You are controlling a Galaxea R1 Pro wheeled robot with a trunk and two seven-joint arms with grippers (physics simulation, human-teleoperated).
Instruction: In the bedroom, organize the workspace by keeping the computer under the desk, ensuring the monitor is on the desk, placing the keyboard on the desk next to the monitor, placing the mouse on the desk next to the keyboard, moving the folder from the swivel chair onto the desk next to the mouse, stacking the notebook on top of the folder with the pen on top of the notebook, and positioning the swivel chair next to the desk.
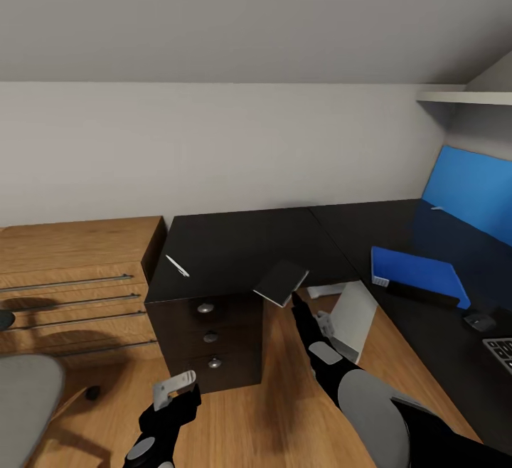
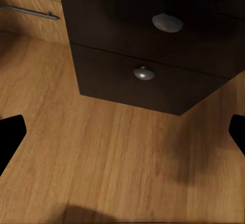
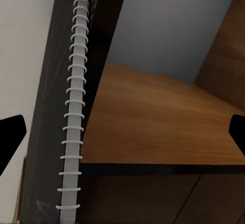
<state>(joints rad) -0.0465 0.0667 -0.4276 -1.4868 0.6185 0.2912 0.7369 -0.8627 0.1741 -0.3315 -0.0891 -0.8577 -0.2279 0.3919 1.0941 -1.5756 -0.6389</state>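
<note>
Nearest, the left hand (image 1: pixel 174 391) hangs low before the drawer unit (image 1: pixel 210 343) with its fingers spread and nothing between them, while the right hand (image 1: pixel 297 302) reaches up to the notebook (image 1: pixel 281 282), which tilts over the front edge of the black tabletop (image 1: pixel 235 244); whether its fingers actually pinch the cover I cannot tell. The notebook looks thin, light and fairly stiff with a wire spiral (image 3: pixel 71 116) down one side, so an edge pinch across the covers should carry it. Farther off, the thin white pen (image 1: pixel 177 266) will be fiddly, and the blue folder (image 1: pixel 418 276) lies flat to the right.
</note>
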